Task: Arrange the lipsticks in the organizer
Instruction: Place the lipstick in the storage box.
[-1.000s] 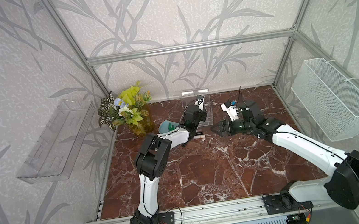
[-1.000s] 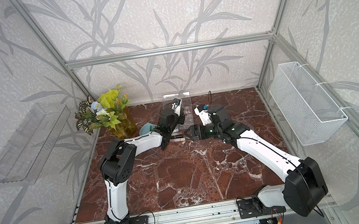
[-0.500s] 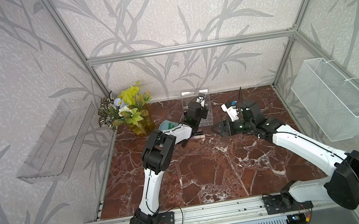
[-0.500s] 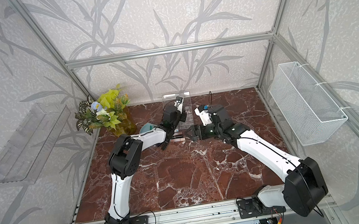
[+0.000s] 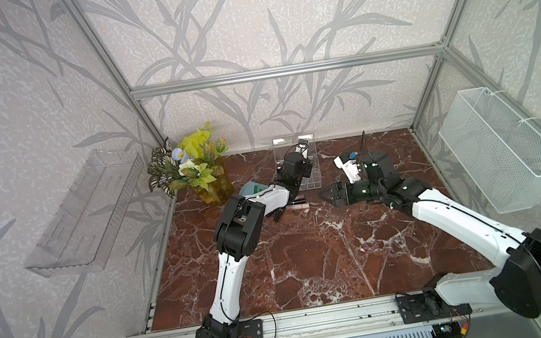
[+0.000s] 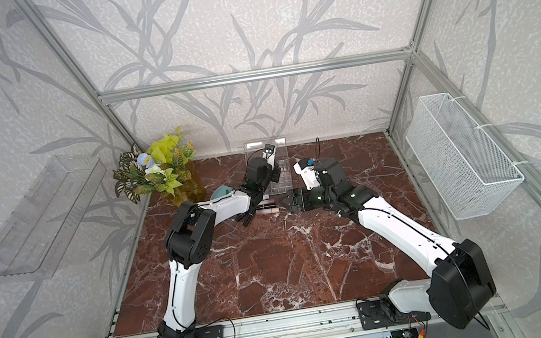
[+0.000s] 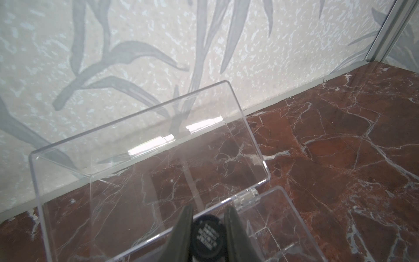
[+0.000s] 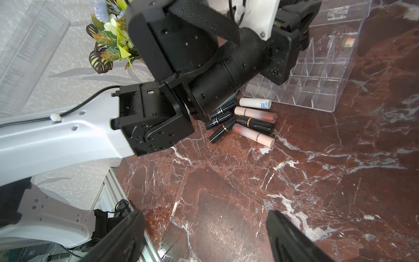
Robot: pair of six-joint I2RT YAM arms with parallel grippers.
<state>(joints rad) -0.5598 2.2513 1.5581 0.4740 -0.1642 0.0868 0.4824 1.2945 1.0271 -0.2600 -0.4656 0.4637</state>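
Marble floor (image 5: 312,261) | left fingers (image 7: 181,236) clamp black lipstick (image 7: 207,238) at clear organizer (image 8: 317,74) | right fingers (image 8: 290,238) apart

My left arm (image 5: 230,277) and right arm (image 5: 458,218) are white with black joints, tabletop (image 5: 312,261) red-brown marble veined white, walls (image 5: 275,13) pale with grey leaf print, organizer (image 8: 317,74) clear, lipsticks (image 8: 255,123) black with gold bands, peach, one white, basket (image 5: 499,150) at frame right white mesh.

Potted plant (image 5: 195,174), wall tray (image 5: 87,215), wire basket (image 5: 502,149)
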